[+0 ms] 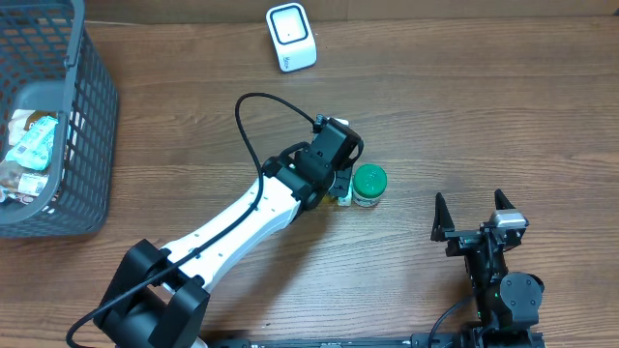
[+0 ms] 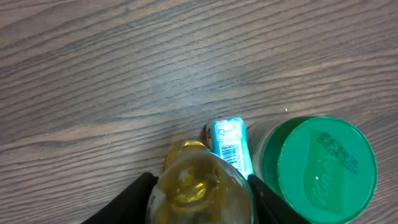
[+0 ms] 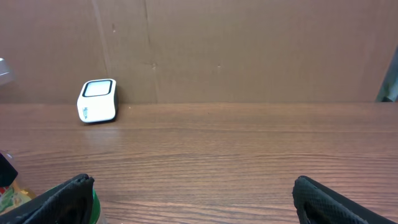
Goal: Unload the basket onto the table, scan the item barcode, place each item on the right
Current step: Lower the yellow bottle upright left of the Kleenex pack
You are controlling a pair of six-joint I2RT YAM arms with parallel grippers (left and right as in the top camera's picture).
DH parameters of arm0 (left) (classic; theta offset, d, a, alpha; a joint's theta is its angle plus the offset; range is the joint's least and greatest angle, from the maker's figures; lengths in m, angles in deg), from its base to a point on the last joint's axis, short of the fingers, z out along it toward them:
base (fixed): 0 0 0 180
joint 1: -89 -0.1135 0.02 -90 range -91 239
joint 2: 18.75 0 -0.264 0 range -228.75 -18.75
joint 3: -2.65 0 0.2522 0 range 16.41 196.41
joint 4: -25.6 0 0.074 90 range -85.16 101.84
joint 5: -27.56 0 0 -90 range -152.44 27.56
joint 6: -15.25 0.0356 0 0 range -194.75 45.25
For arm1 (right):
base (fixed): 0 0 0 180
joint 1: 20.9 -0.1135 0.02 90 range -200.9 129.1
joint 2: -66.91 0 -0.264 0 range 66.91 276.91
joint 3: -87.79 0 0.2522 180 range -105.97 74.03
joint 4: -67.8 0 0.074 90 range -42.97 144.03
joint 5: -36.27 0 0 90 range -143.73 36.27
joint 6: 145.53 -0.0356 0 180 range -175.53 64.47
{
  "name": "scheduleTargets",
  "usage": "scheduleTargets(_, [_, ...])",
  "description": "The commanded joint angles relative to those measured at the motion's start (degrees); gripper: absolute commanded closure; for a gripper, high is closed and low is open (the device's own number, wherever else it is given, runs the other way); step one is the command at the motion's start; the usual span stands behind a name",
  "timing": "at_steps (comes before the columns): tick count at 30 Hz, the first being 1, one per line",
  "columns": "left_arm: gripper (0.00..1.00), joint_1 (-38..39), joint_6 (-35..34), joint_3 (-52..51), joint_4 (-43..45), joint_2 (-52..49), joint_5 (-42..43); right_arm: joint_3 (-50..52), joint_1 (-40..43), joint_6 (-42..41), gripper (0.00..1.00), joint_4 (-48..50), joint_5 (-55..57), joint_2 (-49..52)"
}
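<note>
A clear bottle [image 2: 199, 186] with yellow contents, beside a blue-and-white box with a barcode, stands on the wooden table. My left gripper [image 2: 200, 186] has a black finger against each side of it. From overhead only a small yellow bit of the bottle [image 1: 340, 198] shows under the left gripper [image 1: 338, 188]. The white scanner [image 1: 291, 37] stands at the far edge of the table, and the right wrist view shows the scanner [image 3: 97, 101] too. My right gripper [image 1: 476, 208] stands open and empty near the front right.
A green-lidded jar [image 1: 368, 184] stands right beside the bottle, with the blue-and-white box between them. A grey basket [image 1: 87, 145] holding packaged goods sits at the left edge. A cardboard wall backs the table.
</note>
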Motion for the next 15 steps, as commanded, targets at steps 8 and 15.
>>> scheduleTargets(8, [0.68, -1.2, -3.0, 0.0, -2.0, 0.7, 0.6, 0.6, -0.3, -0.2, 0.00, 0.3, -0.1, -0.7])
scheduleTargets(15, [0.69, -1.2, -8.8, 0.1, -5.7, 0.8, -3.8, 0.6, -0.3, -0.2, 0.00, 0.3, -0.1, -0.7])
